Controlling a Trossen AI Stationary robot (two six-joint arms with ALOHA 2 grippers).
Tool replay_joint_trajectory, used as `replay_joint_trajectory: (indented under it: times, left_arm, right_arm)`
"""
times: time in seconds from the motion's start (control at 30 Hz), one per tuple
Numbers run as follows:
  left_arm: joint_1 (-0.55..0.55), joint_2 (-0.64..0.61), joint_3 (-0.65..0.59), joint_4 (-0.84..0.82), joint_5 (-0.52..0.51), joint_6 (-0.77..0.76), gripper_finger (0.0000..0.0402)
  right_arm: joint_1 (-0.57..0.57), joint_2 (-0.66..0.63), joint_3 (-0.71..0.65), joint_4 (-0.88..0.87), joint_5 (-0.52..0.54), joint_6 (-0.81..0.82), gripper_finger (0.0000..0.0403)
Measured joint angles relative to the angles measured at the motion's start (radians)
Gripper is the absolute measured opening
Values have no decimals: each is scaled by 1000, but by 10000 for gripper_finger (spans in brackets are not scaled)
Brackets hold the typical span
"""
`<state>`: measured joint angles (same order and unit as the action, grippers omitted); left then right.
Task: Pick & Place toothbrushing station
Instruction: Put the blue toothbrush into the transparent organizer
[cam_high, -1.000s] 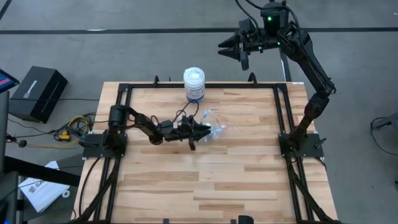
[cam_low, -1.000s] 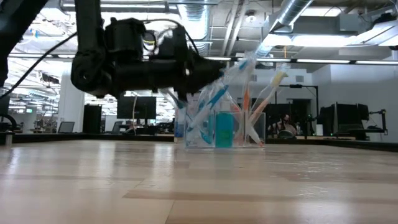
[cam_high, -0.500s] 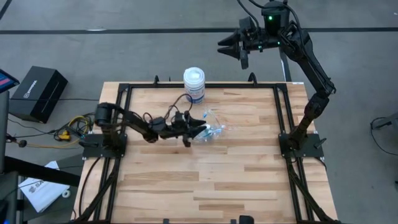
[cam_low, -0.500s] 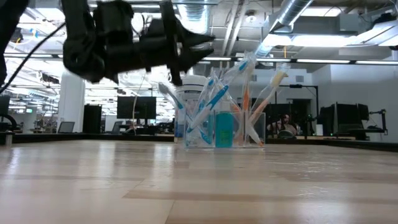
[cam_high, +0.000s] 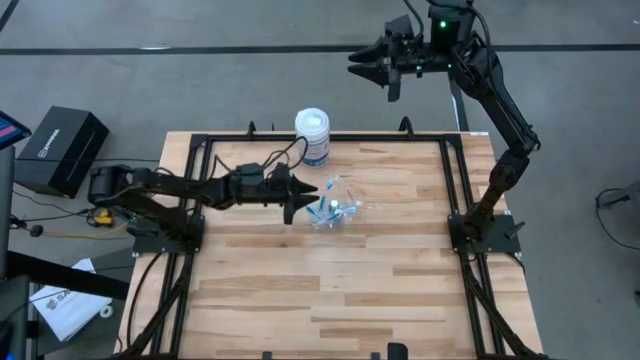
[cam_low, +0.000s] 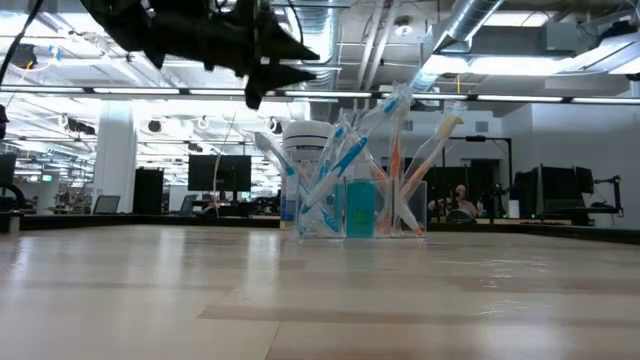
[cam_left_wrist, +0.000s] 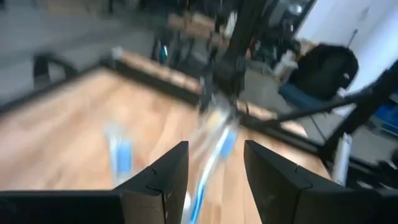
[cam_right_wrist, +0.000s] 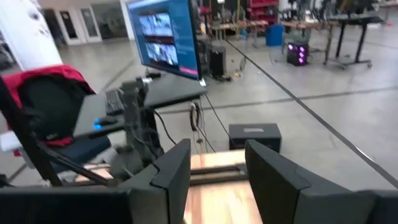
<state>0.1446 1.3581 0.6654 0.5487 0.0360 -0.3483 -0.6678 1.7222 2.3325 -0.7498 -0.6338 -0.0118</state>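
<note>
The see-through plastic holder (cam_high: 335, 206) stands on its base near the table's middle. Several blue-and-white toothbrushes (cam_low: 345, 160) lean upright in it, and a small teal-filled piece (cam_low: 361, 208) sits inside. My left gripper (cam_high: 303, 190) is open and empty. It hangs just left of the holder and above the brush tops in the low view (cam_low: 292, 58). Its wrist view (cam_left_wrist: 214, 180) shows the blurred brushes (cam_left_wrist: 214, 146) ahead between the fingers. My right gripper (cam_high: 372, 66) is open and empty, raised beyond the table's far edge; its own view (cam_right_wrist: 217, 168) looks into the room.
A white jar with a blue label (cam_high: 312, 134) stands at the far edge, just behind the holder, and shows behind it in the low view (cam_low: 306, 140). A black frame (cam_high: 450, 180) runs along the table's edges. Bare wood (cam_high: 330, 290) lies toward the near side.
My left gripper has drawn back from the toothbrushes toward the table's left edge and risen above the brush tops. The holder and brushes stand where they were. My right arm has barely moved.
</note>
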Motion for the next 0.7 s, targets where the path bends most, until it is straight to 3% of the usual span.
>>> replay_joint_trajectory:
  times: [0.23,0.5,0.7]
  left_arm:
    - [23,78,40,-45,140,-49,148]
    - [27,222,216,-95,223,5,149]
    - [19,318,269,-122,268,19,150]
  right_arm:
    - [-1,-7,0,47,-23,39,146]
    - [-3,-21,0,46,-24,61,144]
    - [-2,-24,0,47,-29,65,148]
